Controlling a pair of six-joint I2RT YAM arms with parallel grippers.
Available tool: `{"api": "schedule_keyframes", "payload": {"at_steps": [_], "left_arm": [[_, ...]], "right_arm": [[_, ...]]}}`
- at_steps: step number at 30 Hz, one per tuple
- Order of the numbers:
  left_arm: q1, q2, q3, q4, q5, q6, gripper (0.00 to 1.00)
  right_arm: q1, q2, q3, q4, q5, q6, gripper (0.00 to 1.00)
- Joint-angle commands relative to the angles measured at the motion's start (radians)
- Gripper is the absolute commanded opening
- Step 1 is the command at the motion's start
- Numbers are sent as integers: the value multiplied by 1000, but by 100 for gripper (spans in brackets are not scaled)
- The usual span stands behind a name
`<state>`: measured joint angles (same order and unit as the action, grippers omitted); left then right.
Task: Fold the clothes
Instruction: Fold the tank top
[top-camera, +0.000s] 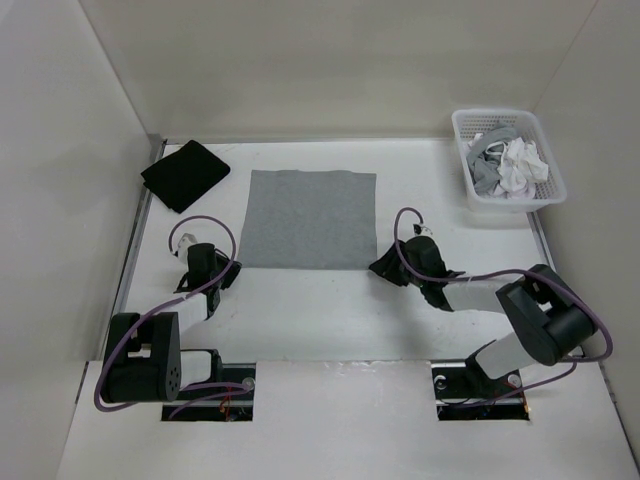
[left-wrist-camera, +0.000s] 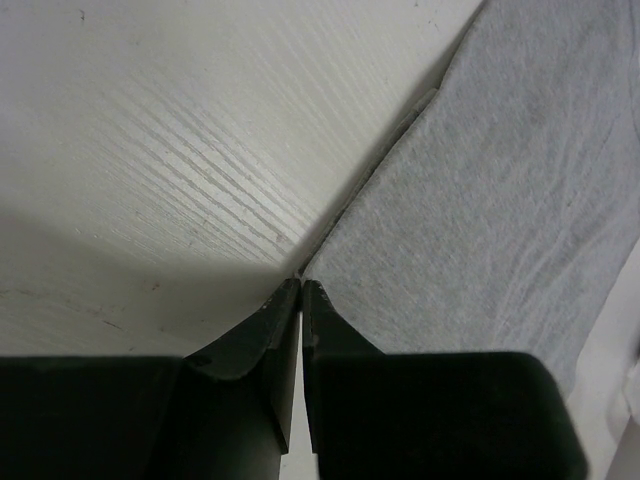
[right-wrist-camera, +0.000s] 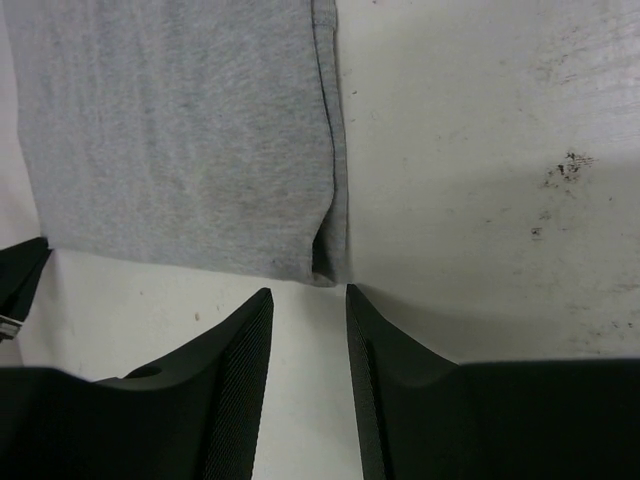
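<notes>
Left corner risk: our left gripper (left-wrist-camera: 301, 284) has its jaws pressed together to a hairline slit, right at the near-left corner of the clothes (top-camera: 310, 220). We cannot tell whether any cloth is caught. If none is, a lift here would come up empty.
Right corner risk: our right gripper (right-wrist-camera: 308, 292) has its jaws apart with nothing between them, and the near-right corner lies just ahead of the gap. The layers gape there, so closing could take only the top one or nudge the corner away.
Pair risk: if only one side grips, we judge the fold would drag askew.
Clothes, place: mid-table (top-camera: 300, 310), toward the far edge, well apart from the black cloth (top-camera: 185, 175) at the far-left corner and the basket (top-camera: 460, 125) at the far-right.
Clothes, look: light heather-grey knit, lying flat as a neat rectangle, with faint creases and a stitched right edge.
</notes>
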<state>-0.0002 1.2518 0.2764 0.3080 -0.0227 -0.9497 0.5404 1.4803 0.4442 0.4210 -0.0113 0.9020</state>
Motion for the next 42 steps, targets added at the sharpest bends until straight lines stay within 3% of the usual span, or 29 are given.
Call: {"api": "schedule_keyframes", "payload": {"at_steps": [1, 8, 11, 16, 19, 22, 27, 31, 35, 38, 40, 42], "left_arm": [[-2, 6, 0, 29, 6, 17, 3], [-2, 5, 4, 36, 10, 17, 2], [-2, 9, 3, 45, 10, 17, 1], [-5, -18, 3, 48, 24, 14, 0], [-10, -104, 10, 25, 81, -15, 0], [-25, -288, 38, -85, 101, -43, 0], [-73, -685, 185, -419, 52, -8, 0], [-106, -847, 378, -610, 0, 48, 0], [-154, -871, 503, -661, -45, 65, 0], [-177, -853, 526, -652, -72, 63, 0], [-182, -813, 503, -623, -82, 62, 0], [-182, -752, 460, -577, -74, 43, 0]], "right_arm": [[-20, 20, 5, 81, -18, 35, 38], [-24, 78, 47, 87, 5, 38, 25], [-24, 100, 67, 91, 19, 38, 14], [-14, 62, 64, 96, 95, 8, 3], [9, -52, 31, 40, 131, -24, 2], [60, -281, -1, -104, 169, -66, 1], [219, -752, 79, -537, 338, -120, 1], [394, -988, 258, -822, 517, -140, 1], [552, -1016, 443, -964, 704, -172, 1], [621, -979, 511, -958, 783, -242, 2], [590, -934, 519, -917, 772, -294, 2], [475, -873, 502, -866, 694, -325, 2]]}}
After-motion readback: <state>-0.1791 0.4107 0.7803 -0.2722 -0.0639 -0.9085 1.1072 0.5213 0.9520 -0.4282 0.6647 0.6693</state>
